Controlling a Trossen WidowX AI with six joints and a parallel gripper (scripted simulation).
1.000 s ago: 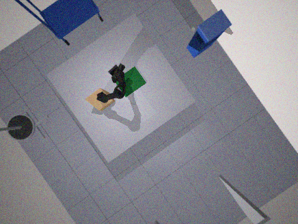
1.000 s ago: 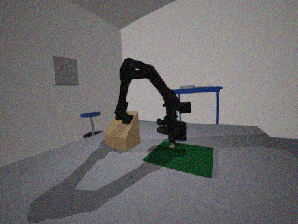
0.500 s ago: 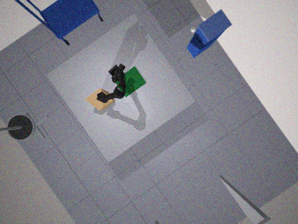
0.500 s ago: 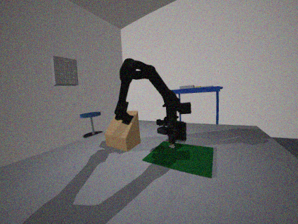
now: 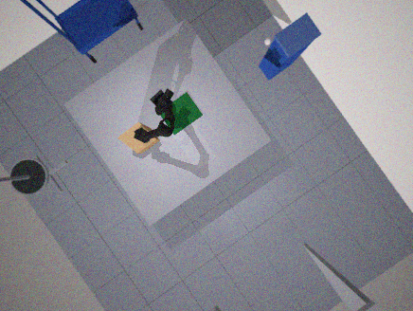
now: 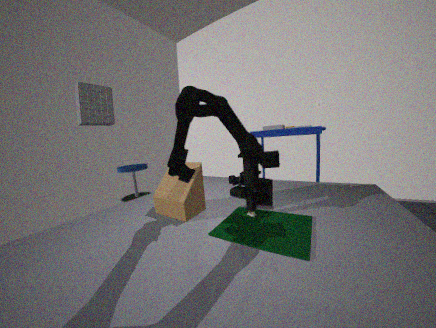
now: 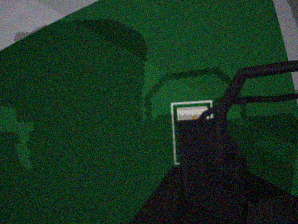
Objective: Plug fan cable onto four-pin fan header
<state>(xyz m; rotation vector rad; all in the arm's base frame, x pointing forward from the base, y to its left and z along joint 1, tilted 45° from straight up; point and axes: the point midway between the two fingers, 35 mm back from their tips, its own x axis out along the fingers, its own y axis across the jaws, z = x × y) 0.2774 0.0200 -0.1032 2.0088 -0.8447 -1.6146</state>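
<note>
The green board (image 5: 189, 114) (image 6: 295, 242) (image 7: 210, 30) lies flat. My gripper (image 6: 251, 209) (image 7: 202, 174) points down over the board near its far edge in the exterior view, and is shut on the fan cable's plug. The plug is dark and hard to separate from the fingers. The black cable (image 7: 231, 98) loops away to the right in the wrist view. The white fan header (image 6: 251, 214) (image 7: 191, 112), with a yellowish spot, shows just beyond the dark plug end, inside a white printed outline (image 7: 173, 135). The plug covers part of the header; its depth cannot be told.
A wooden block (image 5: 127, 137) (image 6: 194, 202) with a sloped face stands beside the board, by the arm's base. A blue-topped table (image 6: 295, 132), a stool (image 6: 132, 168) and a blue box-like object (image 5: 298, 38) are farther off. Shadows fall across the board.
</note>
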